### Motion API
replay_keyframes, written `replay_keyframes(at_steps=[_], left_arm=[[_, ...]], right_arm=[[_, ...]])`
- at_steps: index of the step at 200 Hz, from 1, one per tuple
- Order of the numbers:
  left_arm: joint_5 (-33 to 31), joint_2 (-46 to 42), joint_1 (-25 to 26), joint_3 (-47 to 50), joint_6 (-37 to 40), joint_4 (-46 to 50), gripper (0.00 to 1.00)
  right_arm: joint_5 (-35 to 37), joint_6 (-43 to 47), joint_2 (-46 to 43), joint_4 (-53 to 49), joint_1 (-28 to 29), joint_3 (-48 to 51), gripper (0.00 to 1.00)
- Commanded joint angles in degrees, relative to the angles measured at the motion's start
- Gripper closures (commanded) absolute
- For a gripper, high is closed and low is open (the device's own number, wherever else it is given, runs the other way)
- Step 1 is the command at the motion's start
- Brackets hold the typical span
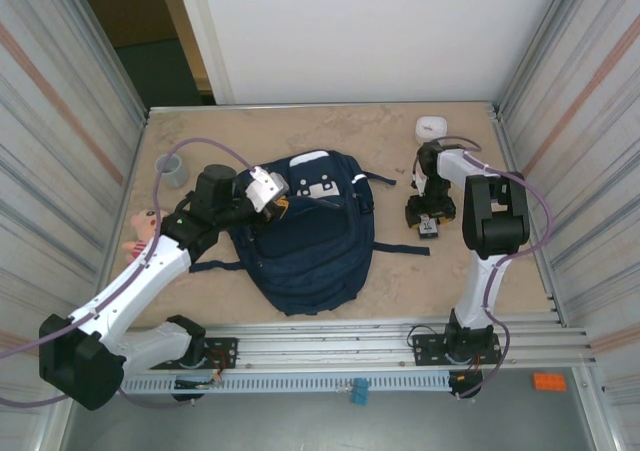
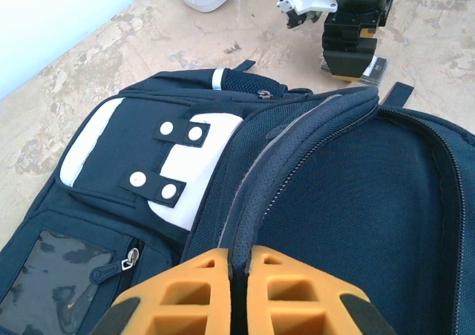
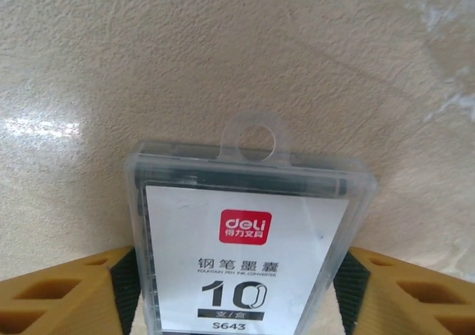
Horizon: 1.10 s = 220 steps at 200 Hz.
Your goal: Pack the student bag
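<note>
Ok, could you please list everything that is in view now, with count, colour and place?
backpack: one, navy blue with white patches, middle of the table
box: one, clear plastic with white label, right of the backpack
cup: one, grey, far left of the table
soft toy: one, pink, left edge
small device: one, white, far side, right
left gripper: one, orange fingers, shut on the backpack's padded edge
right gripper: one, orange fingers, either side of the box
</note>
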State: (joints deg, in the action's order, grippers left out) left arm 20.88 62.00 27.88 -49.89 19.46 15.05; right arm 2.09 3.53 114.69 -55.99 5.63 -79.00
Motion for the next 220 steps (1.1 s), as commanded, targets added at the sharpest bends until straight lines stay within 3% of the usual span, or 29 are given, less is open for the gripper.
replay_keyframes(at_steps=[1,27,51,149,220], left_arm=[[-2.3,-1.8,-0.1,-0.7,0.4,-0.6,1.0],[-2.4,-1.6,-0.1,-1.0,0.4,-0.5,1.0],[-2.7,-1.2,0.1,-1.4,0.3,-0.4,1.0],[-3.3,-1.9,0.6,-1.5,0.1,-0.3,1.0],[-2.9,-3.4,1.1,-1.0,-0.5,-0.7,1.0]], right_arm=[[-2.1,1.2,2.7,-1.3,-1.0,-1.0,0.4],[-2.1,1.2,3.0,-0.1,-1.2,-0.3,0.53],[-1.8,0.6,1.7,1.1,-1.2,0.4,0.57],[-7.0,-2.5,-15.9,4.5,-1.4,2.7,0.56],[-11.0,-5.6,-34.9,9.3,5.0,6.6,0.54]])
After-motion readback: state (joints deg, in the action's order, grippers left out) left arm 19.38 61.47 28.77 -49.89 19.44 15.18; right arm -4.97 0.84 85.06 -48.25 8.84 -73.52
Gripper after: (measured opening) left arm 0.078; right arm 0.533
